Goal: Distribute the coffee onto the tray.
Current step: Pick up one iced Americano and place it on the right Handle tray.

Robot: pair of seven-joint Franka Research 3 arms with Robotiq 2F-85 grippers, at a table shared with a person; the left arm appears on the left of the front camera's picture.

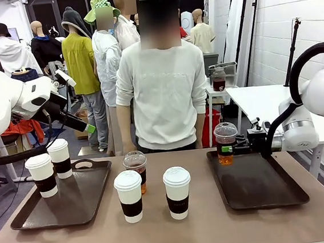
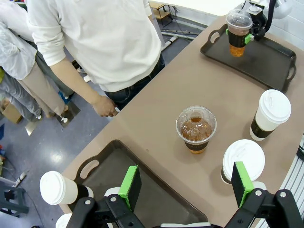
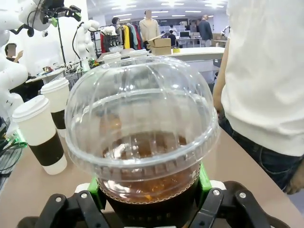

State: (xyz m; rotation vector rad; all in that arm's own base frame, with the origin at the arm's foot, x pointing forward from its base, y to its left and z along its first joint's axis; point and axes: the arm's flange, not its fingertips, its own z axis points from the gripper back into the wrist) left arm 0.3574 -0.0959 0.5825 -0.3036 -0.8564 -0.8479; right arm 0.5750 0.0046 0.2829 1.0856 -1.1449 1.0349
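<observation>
My right gripper (image 1: pixel 237 144) is shut on a clear dome-lidded iced coffee (image 1: pixel 226 143) at the far left corner of the right tray (image 1: pixel 272 194); whether the cup rests on it I cannot tell. The dome (image 3: pixel 142 128) rises close over my right gripper (image 3: pixel 149 192). A second iced coffee (image 1: pixel 135 170) and two white sleeved cups (image 1: pixel 129 196) (image 1: pixel 177 192) stand mid-table. Two more white cups (image 1: pixel 42 175) (image 1: pixel 59 158) stand on the left tray (image 1: pixel 78 204). My left gripper (image 1: pixel 88 127) hangs open, raised above that tray, and its green pads (image 2: pixel 129 187) stand apart over the tray edge (image 2: pixel 142 190).
A person in a white sweater (image 1: pixel 162 93) stands at the far edge of the table, arms down, one hand (image 2: pixel 103 106) near the table edge. Bare tabletop (image 1: pixel 178 235) lies between the two trays near the front.
</observation>
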